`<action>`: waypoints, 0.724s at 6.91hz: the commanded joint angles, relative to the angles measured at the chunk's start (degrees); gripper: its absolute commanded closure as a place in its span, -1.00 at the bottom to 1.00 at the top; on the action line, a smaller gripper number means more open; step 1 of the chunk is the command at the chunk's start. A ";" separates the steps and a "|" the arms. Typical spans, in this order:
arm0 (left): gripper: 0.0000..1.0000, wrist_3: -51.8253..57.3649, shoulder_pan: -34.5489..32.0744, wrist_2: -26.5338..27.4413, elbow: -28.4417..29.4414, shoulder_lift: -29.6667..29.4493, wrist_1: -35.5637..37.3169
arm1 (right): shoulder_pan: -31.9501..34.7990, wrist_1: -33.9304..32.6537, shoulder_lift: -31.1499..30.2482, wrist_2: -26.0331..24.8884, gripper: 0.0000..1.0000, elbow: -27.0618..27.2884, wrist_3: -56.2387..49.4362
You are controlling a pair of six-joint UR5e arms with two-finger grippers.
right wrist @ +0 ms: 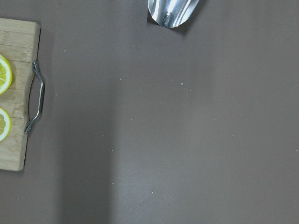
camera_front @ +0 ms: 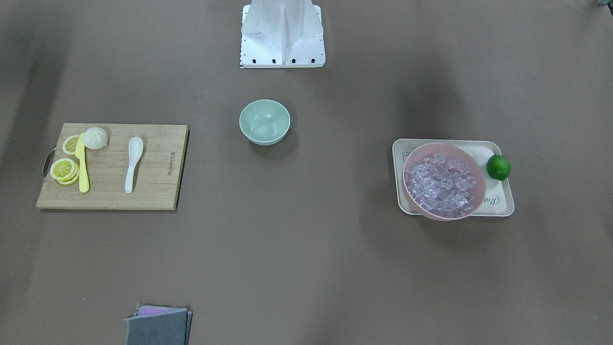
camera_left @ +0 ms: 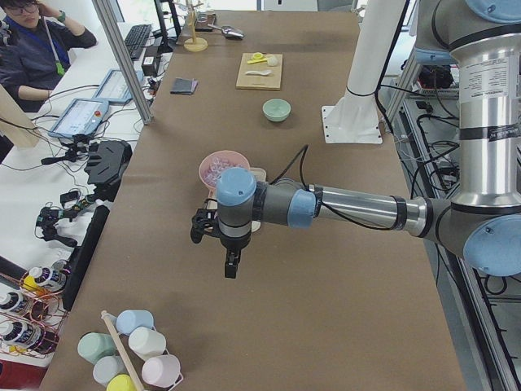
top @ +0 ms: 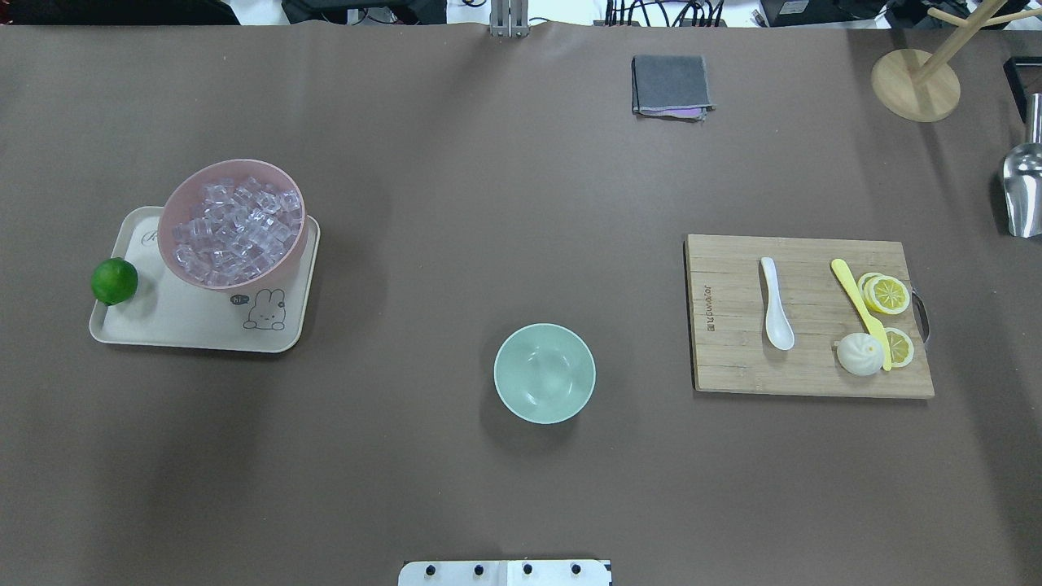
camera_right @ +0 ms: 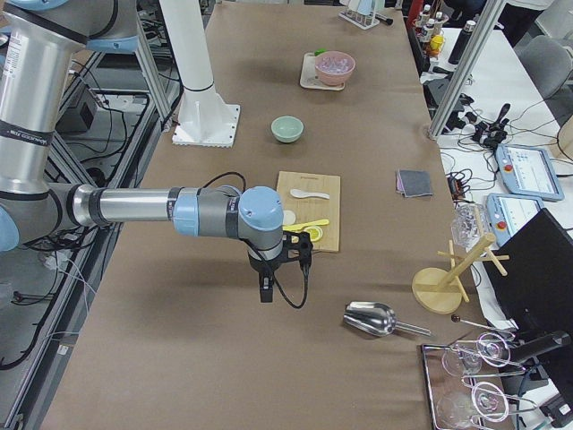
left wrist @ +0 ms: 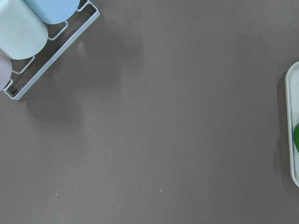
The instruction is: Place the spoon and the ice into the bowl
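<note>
Not begun: seen from overhead, the spoon (top: pixel 777 303) lies at the bowl's (top: pixel 544 373) two o'clock, the ice (top: pixel 232 232) at ten (heaped in a pink bowl (top: pixel 169 212)). Next, the right gripper (camera_right: pixel 266 288) should reach the spoon; whether it is parted, I cannot tell.

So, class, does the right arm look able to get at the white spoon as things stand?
Probably yes: the spoon lies uncovered on the cutting board, apart from the yellow knife, on that arm's side.

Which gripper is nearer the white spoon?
Right. The right gripper hangs just past the handle end of the cutting board, where the spoon lies; the left gripper hangs far off, beyond the tray.
</note>
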 commanded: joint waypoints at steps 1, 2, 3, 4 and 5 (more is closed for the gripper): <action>-0.98 0.09 0.00 -0.05 -1.00 0.19 -0.04 | 0.00 0.01 0.06 0.03 -1.00 0.04 -0.09; -0.98 0.09 0.09 -0.05 -1.97 0.20 -0.04 | 0.00 0.01 0.15 0.03 -1.00 0.04 -0.18; -0.98 0.09 0.00 -0.05 -2.59 0.02 -0.21 | 0.78 -0.08 -0.37 0.03 -1.00 1.35 -0.27; -0.98 0.09 0.00 0.04 -3.64 -0.24 -0.30 | 0.96 0.01 0.15 -0.14 -1.00 1.88 -0.01; -0.98 0.01 0.00 -0.05 -3.91 -0.59 -0.39 | 2.88 0.01 0.33 -0.32 -1.00 3.37 0.00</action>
